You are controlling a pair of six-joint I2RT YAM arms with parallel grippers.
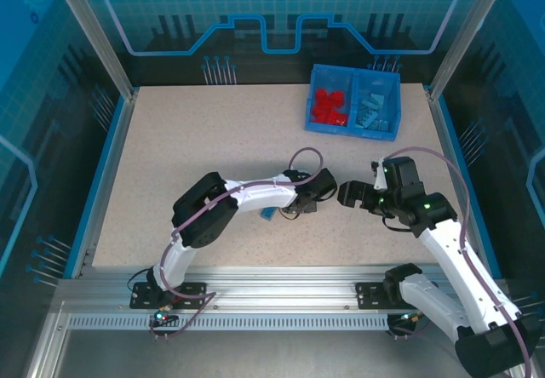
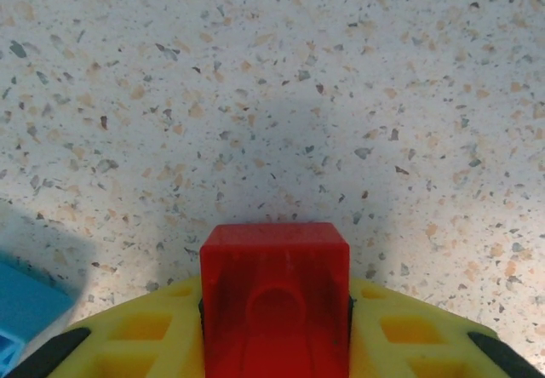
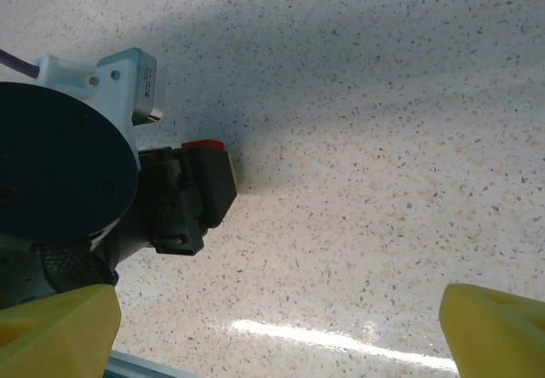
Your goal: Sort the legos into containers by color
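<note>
The speckled table [image 1: 213,140] carries the blue bin [image 1: 349,129] at its far right, reds in the left compartment, light blues in the right. Right gripper [image 3: 277,318] stands wide, empty. Left gripper [image 2: 274,297] pinches a red brick [image 2: 274,250] at mid-table, beside a light blue brick [image 2: 25,306]. Recommend lifting straight up, clear of that neighbour, before carrying to the reds.

Red lego [image 2: 274,301] near light-blue lego [image 2: 25,310]; rest [image 1: 328,105] colour-sorted in bin [image 1: 349,132].

A robotics lab cell: a speckled bench [image 1: 213,140] fenced by aluminium frame posts [image 1: 89,31] and translucent blue printed panels [image 1: 281,12]; two white robot arms [image 1: 264,192] bolted to a slotted rail [image 1: 281,297] at its near edge.
</note>
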